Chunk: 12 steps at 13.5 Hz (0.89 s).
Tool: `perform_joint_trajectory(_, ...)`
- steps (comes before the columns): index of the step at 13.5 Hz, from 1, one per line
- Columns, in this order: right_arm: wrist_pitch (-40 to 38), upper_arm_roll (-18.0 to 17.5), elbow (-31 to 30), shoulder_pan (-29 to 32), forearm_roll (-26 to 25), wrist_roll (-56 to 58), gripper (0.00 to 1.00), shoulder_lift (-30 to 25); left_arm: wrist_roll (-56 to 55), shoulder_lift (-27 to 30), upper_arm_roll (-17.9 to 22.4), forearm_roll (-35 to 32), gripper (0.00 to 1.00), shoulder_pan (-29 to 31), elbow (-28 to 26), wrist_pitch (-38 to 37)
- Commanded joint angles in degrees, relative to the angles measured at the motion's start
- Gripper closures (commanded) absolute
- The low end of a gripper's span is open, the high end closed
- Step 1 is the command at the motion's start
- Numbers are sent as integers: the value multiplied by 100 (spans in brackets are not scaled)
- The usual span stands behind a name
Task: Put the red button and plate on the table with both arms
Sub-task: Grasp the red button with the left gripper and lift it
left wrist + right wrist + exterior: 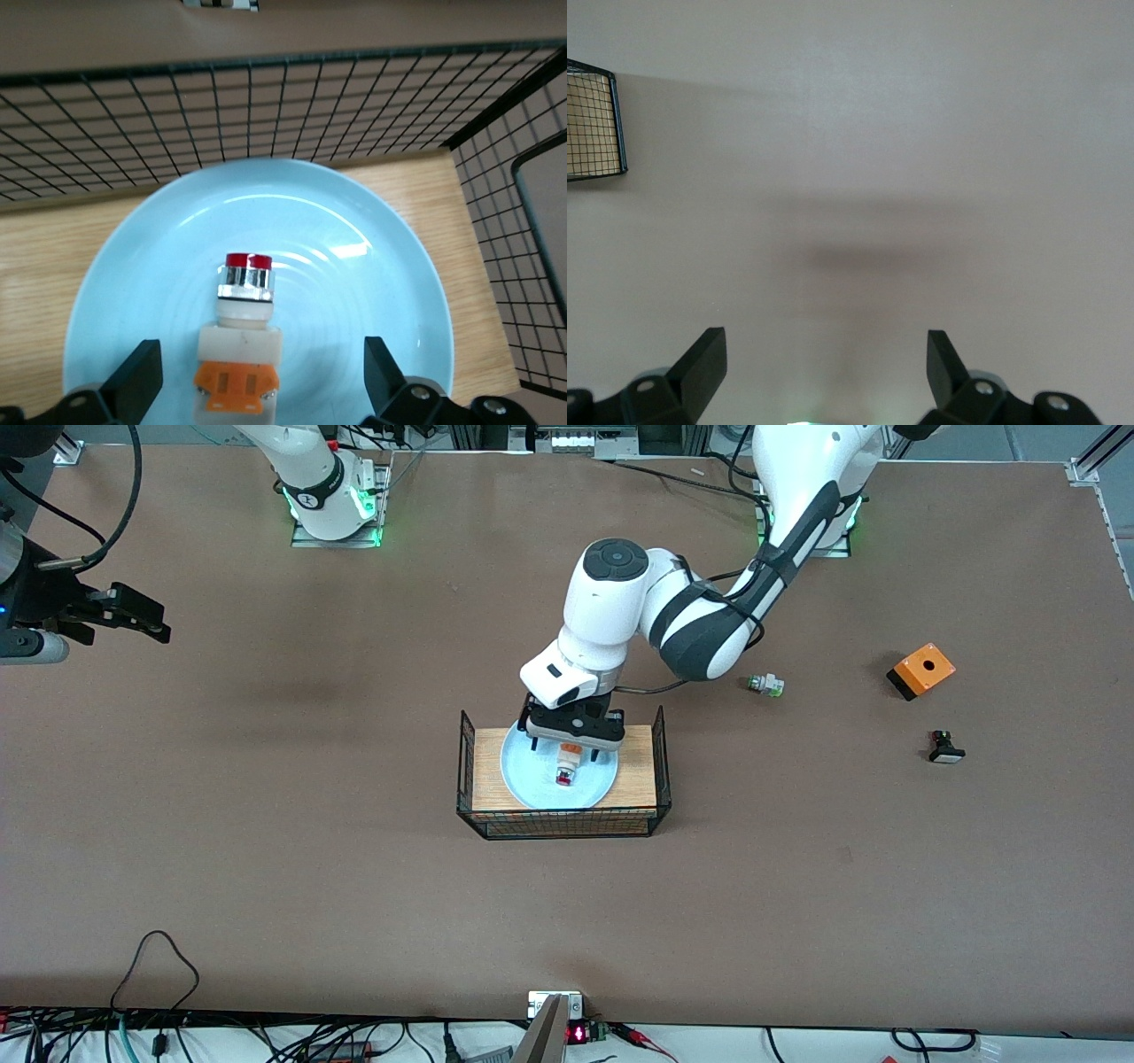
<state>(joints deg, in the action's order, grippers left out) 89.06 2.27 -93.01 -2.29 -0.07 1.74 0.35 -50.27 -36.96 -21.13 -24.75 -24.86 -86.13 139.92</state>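
The red button (567, 765) lies on the pale blue plate (530, 781), which sits in the wire-sided wooden tray (640, 779) at the middle of the table (266, 824). My left gripper (574, 755) is open just above the plate, with one finger on each side of the button's orange end and not touching it. In the left wrist view the button (244, 332) lies between my open fingertips (142, 372) on the plate (363, 274). My right gripper (142, 618) is open and empty, waiting in the air over bare table at the right arm's end (824, 359).
A white part with a green tip (765, 685), an orange box with a hole (921, 670) and a small black part (945, 748) lie on the table toward the left arm's end. The tray's wire walls (266, 106) rise around the plate. A tray corner (594, 124) shows in the right wrist view.
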Motion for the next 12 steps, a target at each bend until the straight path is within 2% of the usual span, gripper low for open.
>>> perform_joint_trajectory(1,-56,-25,63,54,-11,-51,0,9,-167,-110,30,-188,3,-54,-9,-44)
perform_joint_trajectory(4,-47,-16,63,62,-11,-51,0,18,-132,-66,30,-188,59,-28,-62,-79)
perform_joint_trajectory(6,-56,-16,63,62,-11,-51,0,18,-106,-40,30,-188,78,-19,-53,-79)
perform_joint_trajectory(8,-38,-25,55,62,-11,-60,0,18,-88,65,30,-196,84,-2,-53,-166)
perform_joint_trajectory(10,40,-25,46,62,-2,-60,0,18,-88,328,12,-188,85,25,-27,-368)
perform_joint_trajectory(12,164,-25,11,62,-11,-60,0,18,-79,723,-5,-118,85,34,43,-884)
